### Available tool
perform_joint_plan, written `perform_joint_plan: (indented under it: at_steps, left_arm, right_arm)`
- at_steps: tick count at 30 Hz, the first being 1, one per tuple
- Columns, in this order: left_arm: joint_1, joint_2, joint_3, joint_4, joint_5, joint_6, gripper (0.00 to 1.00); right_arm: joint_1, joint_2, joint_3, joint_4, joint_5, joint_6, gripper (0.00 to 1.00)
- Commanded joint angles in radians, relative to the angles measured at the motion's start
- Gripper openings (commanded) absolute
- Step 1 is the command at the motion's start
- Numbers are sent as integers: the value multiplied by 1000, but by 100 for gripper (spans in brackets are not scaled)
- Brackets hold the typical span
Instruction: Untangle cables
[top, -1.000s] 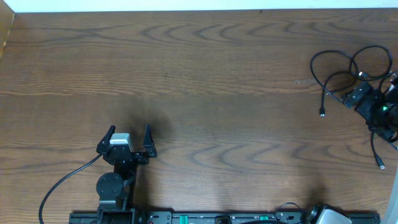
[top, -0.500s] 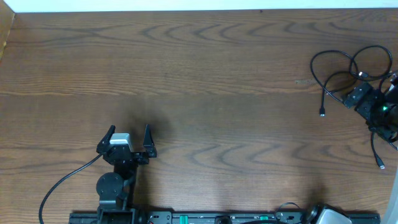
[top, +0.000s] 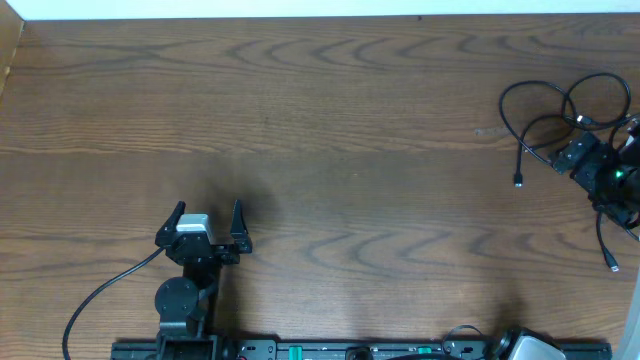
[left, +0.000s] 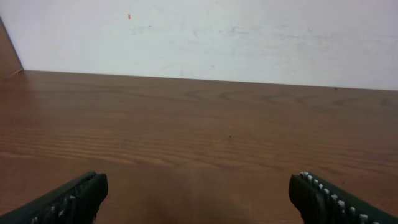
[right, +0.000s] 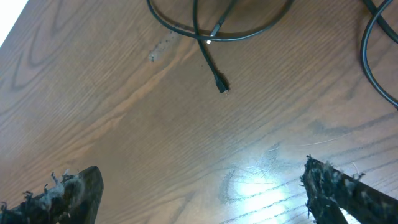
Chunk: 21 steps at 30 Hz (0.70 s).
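Thin black cables (top: 545, 112) lie in overlapping loops at the far right of the wooden table. One plug end (top: 518, 182) points toward the front, and another end (top: 613, 266) lies nearer the right edge. My right gripper (top: 585, 160) hovers over the loops, open and empty. In the right wrist view (right: 199, 199) its fingers are spread above bare wood, with a cable loop (right: 249, 31) and a small plug (right: 221, 84) ahead of them. My left gripper (top: 208, 222) is open and empty at the front left, far from the cables. It is also spread wide in the left wrist view (left: 202, 199).
A white wall (left: 205, 31) borders the table's far edge. The arms' mounting rail (top: 350, 350) runs along the front edge. The left arm's own black lead (top: 100, 292) curves off to the front left. The table's right edge (top: 636, 300) is close to the cables.
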Motion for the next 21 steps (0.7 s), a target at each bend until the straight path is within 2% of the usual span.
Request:
perform_joint_plan:
  at_steps: [1, 14, 21]
  left_arm:
    - [5, -6, -13, -44, -27, 3, 97]
    - [5, -6, -13, -44, -27, 3, 97]
    - [5, -6, -13, -44, -27, 3, 97]
  right_arm:
    - [6, 0, 8, 0, -5, -1, 99]
    - [13, -36, 6, 11, 50, -2, 99]
    - [96, -109, -37, 90, 137, -13, 99]
